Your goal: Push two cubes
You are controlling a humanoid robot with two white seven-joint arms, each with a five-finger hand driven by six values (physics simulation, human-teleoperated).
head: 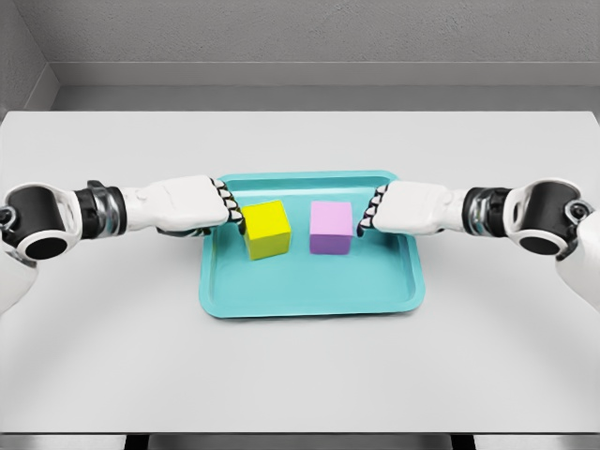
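Observation:
A yellow cube and a pink-purple cube stand side by side on a teal tray, a small gap between them. My left hand reaches in from the left; its curled fingertips rest against the yellow cube's left side. From the right, my right hand has its curled fingertips at the purple cube's right side. Neither hand grasps anything.
The tray lies in the middle of a light grey table. A grey wall runs behind the table's far edge. Both forearms stretch low over the table on either side of the tray.

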